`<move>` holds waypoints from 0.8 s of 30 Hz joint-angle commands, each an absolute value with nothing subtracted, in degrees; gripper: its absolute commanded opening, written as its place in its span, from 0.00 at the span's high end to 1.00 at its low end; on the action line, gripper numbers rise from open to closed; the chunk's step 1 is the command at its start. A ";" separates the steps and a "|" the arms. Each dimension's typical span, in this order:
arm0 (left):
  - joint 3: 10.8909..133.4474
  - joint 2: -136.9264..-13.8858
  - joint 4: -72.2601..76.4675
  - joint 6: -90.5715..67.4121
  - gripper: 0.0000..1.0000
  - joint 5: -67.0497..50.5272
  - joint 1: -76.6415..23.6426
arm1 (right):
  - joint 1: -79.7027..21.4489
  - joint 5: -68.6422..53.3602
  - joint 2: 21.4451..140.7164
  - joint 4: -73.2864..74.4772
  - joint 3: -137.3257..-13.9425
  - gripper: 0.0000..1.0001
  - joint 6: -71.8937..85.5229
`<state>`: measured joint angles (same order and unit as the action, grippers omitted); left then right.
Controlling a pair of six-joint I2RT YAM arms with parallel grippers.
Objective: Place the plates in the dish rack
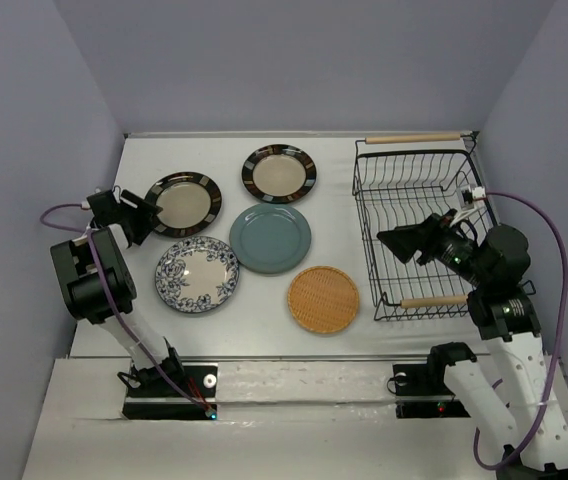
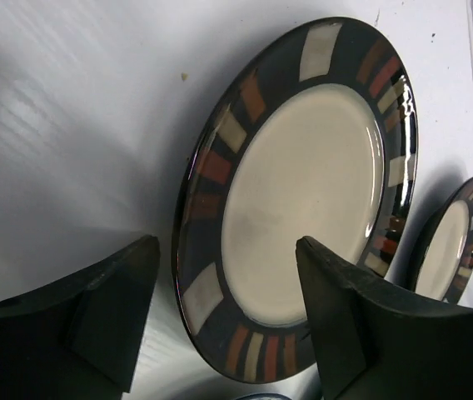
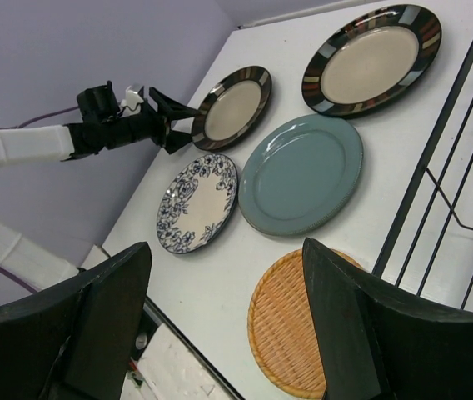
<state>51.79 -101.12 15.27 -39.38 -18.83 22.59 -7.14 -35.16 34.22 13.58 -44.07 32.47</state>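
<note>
Both wide open and empty, the left gripper point(image 2: 226, 248) sits at the rim of a striped plate point(image 2: 303, 192), hiding part of it, the right gripper point(image 3: 226, 250) hovers over the rack point(image 1: 414, 190), mostly cut off in its view, and all five plates point(image 1: 270, 238) lie on the table point(image 1: 254, 325).

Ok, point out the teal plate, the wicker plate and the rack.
teal plate point(image 1: 270, 238): top view, its centre.
wicker plate point(image 1: 323, 298): top view, its centre.
rack point(image 1: 413, 138): top view, far wooden handle.
</note>
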 commanded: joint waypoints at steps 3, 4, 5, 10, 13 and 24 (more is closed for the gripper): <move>53.35 -104.05 20.91 -40.34 0.36 -21.36 22.68 | -6.86 -36.12 33.93 10.02 -43.42 0.22 33.05; 53.26 -104.76 21.70 -40.60 0.38 -21.36 22.76 | -6.86 -36.04 33.93 9.76 -43.42 0.22 33.05; 53.00 -105.37 22.14 -40.87 0.42 -21.53 22.76 | -6.86 -35.95 34.01 9.58 -43.33 0.22 33.13; 51.50 -107.23 26.54 -42.80 0.51 -22.85 22.59 | -6.86 -35.77 34.54 9.14 -43.33 0.22 33.49; 50.98 -107.14 27.77 -43.33 0.80 -23.12 22.50 | -6.86 -35.86 34.98 8.26 -43.24 0.22 34.01; 47.38 -95.64 39.37 -48.07 0.94 -28.12 22.41 | -6.86 -45.07 39.63 3.79 -45.79 0.22 36.29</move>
<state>48.53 -102.94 32.58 -46.39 -25.74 22.33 -7.14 -38.74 37.65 10.50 -43.16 33.87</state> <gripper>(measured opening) 0.110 0.776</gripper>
